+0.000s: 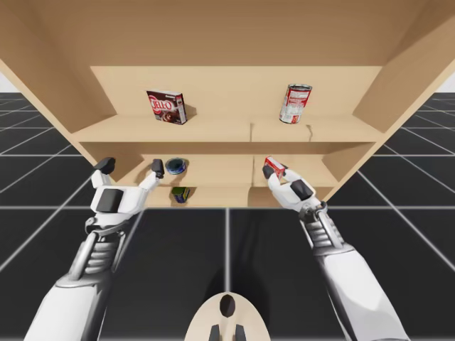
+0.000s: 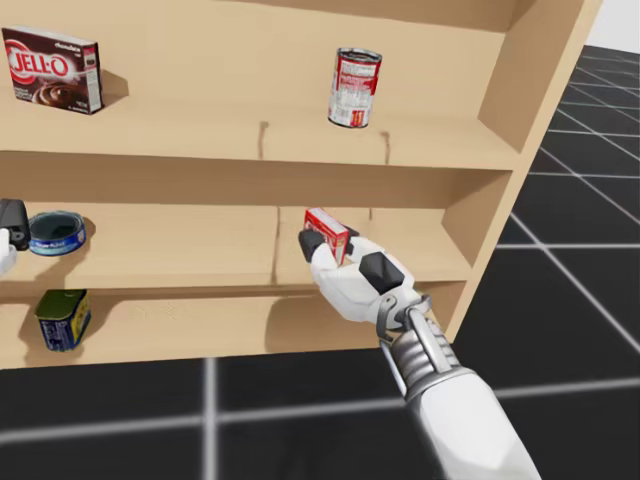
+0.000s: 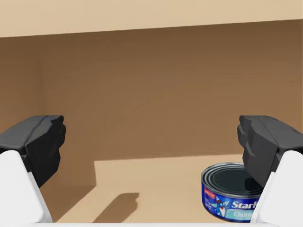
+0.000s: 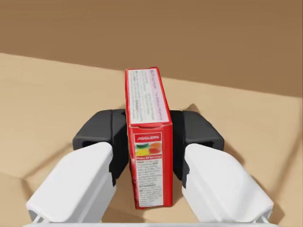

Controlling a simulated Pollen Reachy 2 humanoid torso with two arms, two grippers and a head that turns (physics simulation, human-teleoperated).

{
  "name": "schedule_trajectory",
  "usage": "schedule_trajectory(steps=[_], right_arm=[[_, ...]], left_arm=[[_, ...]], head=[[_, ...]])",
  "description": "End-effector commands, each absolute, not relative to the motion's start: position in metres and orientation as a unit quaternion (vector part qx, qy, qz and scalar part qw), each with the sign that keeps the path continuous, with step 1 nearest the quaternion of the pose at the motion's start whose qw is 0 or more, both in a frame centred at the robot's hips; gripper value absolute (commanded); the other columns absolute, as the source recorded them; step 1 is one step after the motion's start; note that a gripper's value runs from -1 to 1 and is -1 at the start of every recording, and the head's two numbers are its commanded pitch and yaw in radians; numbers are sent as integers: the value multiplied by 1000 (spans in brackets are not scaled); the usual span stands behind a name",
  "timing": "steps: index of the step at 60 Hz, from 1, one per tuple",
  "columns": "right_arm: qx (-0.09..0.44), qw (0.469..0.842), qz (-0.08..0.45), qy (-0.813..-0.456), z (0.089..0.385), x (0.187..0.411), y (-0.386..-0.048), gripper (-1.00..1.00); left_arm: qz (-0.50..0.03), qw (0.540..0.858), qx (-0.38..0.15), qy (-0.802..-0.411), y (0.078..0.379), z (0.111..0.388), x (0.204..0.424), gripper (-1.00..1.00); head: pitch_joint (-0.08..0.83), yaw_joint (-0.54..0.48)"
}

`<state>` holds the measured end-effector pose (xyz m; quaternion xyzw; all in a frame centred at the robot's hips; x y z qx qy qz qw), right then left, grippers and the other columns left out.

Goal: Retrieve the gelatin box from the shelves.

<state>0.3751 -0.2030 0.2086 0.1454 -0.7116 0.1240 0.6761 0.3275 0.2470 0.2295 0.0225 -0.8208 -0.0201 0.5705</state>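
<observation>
A small red gelatin box [image 4: 147, 142] stands upright between the fingers of my right gripper [image 4: 149, 128], which is shut on its two broad sides. In the high view the red box [image 1: 274, 167] and my right gripper [image 1: 276, 174] are at the front of the middle shelf [image 1: 213, 174], right half. The head view shows the box [image 2: 328, 233] just above that shelf's board, held by the gripper [image 2: 326, 246]. My left gripper [image 1: 131, 168] is open at the middle shelf's left half, with nothing between its fingers [image 3: 40, 142].
A flat blue tuna can [image 3: 229, 191] sits on the middle shelf beside my left gripper's right finger. The top shelf holds a brown box [image 1: 166, 106] and a red-and-white can [image 1: 295, 104]. A blue-and-yellow can [image 1: 180, 194] lies on the bottom shelf.
</observation>
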Motion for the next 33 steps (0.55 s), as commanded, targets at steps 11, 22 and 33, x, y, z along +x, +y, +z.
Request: schedule_trajectory(steps=[11,22,33], right_arm=[[147,642,123,-743,233,362,-206,1000],[146,606,123,-773,258,328,-206,1000],[154,599,131,-775,255,269,-210,1000]], left_arm=[[-18,570,26,-821,246,229,327,-1000],[-18,570,27,-821,246,230,327,-1000],[-19,569,28,-822,245,230,327,-1000]], head=[[452,-238],[455,-240],[451,-237]])
